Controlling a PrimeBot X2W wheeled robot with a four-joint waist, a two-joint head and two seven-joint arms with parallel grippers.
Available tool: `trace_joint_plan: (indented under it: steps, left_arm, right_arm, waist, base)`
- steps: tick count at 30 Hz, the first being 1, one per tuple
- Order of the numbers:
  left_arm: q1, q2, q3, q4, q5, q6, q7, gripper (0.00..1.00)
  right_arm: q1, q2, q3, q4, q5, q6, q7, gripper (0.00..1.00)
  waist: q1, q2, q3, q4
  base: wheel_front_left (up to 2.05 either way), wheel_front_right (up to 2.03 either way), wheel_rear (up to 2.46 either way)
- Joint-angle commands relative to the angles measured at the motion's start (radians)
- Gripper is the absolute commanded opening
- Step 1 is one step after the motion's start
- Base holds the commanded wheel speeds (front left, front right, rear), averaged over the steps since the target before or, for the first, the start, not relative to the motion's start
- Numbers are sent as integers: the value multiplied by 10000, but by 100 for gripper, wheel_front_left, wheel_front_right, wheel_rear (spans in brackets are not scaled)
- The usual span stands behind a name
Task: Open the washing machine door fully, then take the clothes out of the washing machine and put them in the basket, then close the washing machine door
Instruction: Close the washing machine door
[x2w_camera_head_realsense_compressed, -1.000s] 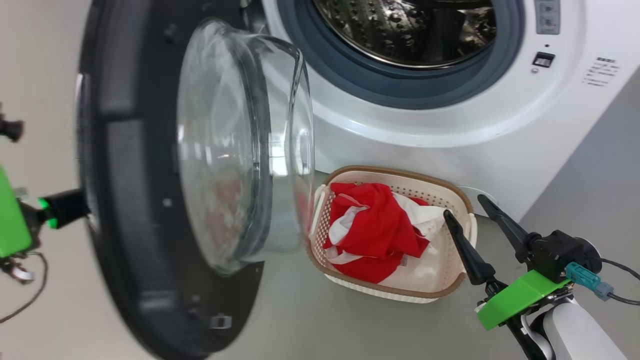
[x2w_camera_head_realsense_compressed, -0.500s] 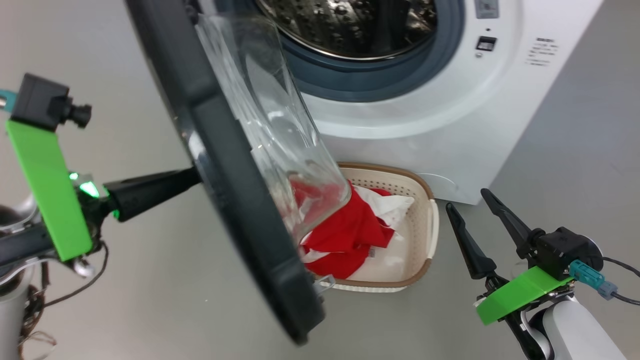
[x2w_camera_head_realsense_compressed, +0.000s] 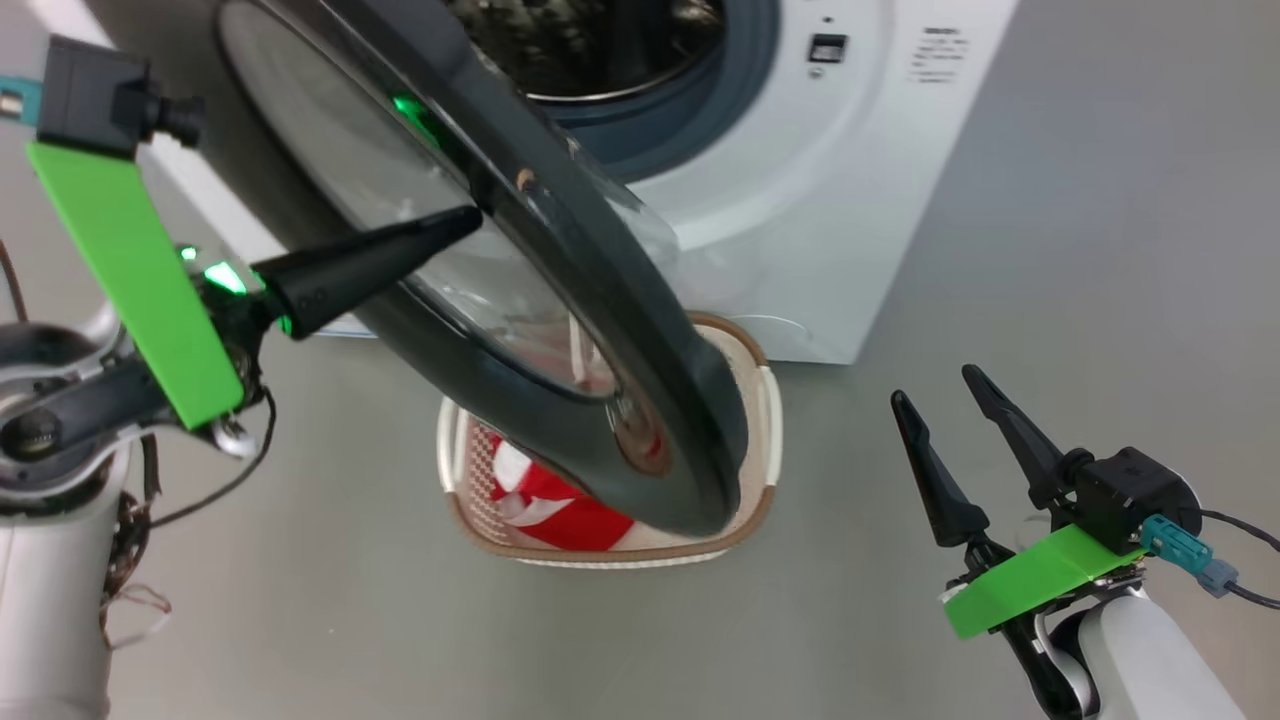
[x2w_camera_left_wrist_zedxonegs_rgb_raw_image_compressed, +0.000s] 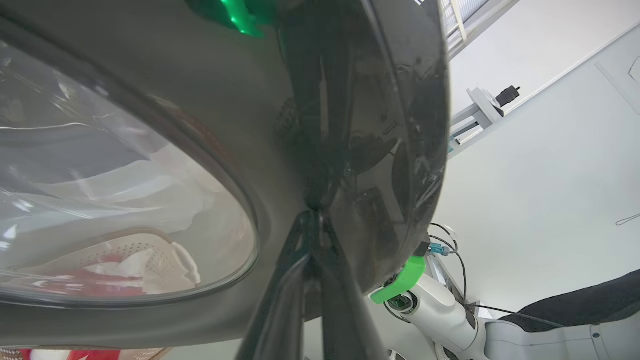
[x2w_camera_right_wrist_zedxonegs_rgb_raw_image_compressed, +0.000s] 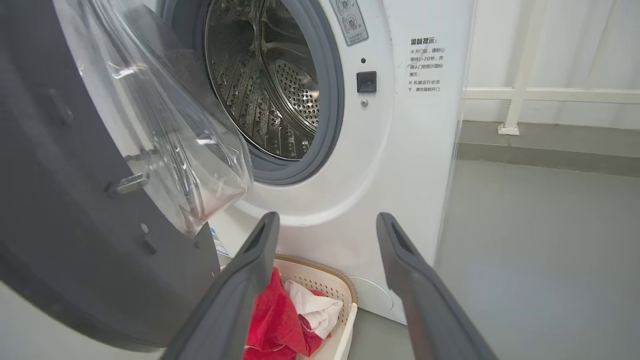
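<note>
The washing machine door (x2w_camera_head_realsense_compressed: 560, 300) stands half-swung, its glossy black outer face towards the head camera. It hangs over the basket (x2w_camera_head_realsense_compressed: 765, 400). My left gripper (x2w_camera_head_realsense_compressed: 455, 222) is shut, its tip pressed against the door's black rim (x2w_camera_left_wrist_zedxonegs_rgb_raw_image_compressed: 360, 125) beside the glass window (x2w_camera_left_wrist_zedxonegs_rgb_raw_image_compressed: 100, 175). Red clothes (x2w_camera_head_realsense_compressed: 560, 510) with white trim lie in the cream basket, partly hidden by the door. Behind stands the white washing machine (x2w_camera_head_realsense_compressed: 800, 230), and I see no garment in its steel drum (x2w_camera_right_wrist_zedxonegs_rgb_raw_image_compressed: 270, 85). My right gripper (x2w_camera_head_realsense_compressed: 935, 388) is open and holds nothing at the lower right, apart from the basket (x2w_camera_right_wrist_zedxonegs_rgb_raw_image_compressed: 345, 300) and clothes (x2w_camera_right_wrist_zedxonegs_rgb_raw_image_compressed: 280, 320).
Grey floor (x2w_camera_head_realsense_compressed: 1050, 250) stretches to the right of the machine. A white railing (x2w_camera_right_wrist_zedxonegs_rgb_raw_image_compressed: 520, 95) runs along the back wall. The door's inner side with its bulging glass bowl (x2w_camera_right_wrist_zedxonegs_rgb_raw_image_compressed: 175, 125) juts out between my right gripper (x2w_camera_right_wrist_zedxonegs_rgb_raw_image_compressed: 327, 220) and the drum.
The head camera has shifted. The door has swung from wide open towards the machine, now covering much of the basket. My left gripper has come forward onto its outer face. The right gripper has moved a short way.
</note>
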Motion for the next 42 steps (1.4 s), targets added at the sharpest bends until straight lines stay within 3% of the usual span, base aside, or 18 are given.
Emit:
trace_joint_plan:
  steps: [1,10,24,38,42]
  left_arm:
    - [-575,317,335,-80,126,-103,-165,0]
    - [-1388,317,245,802,513,-103,-1084,0]
    - [-2198,967,196,2501,894,-103,-2621,0]
    - [-2976,1484,-627,3689,843,-104,-4188,0]
    - [-2398,1736,-1053,3542,205,-104,-4536,0]
  right_arm:
    - [-182,78,138,-288,-136,16,-119,100]
    - [-380,400,18,-393,-163,16,-119,100]
    - [-420,653,-103,-444,-162,16,-119,100]
    - [-399,737,-85,-395,-173,16,-119,100]
    - [-215,677,-82,-355,-182,16,-119,100]
  waist:
    - [0,-1,231,-492]
    - [0,-1,541,-1496]
    - [0,-1,739,-2765]
    - [0,-1,649,-3215]
    - [0,-1,313,-3035]
  base:
    - [0,0,0]
    - [0,0,0]
    - [0,0,0]
    - [0,0,0]
    - [0,0,0]
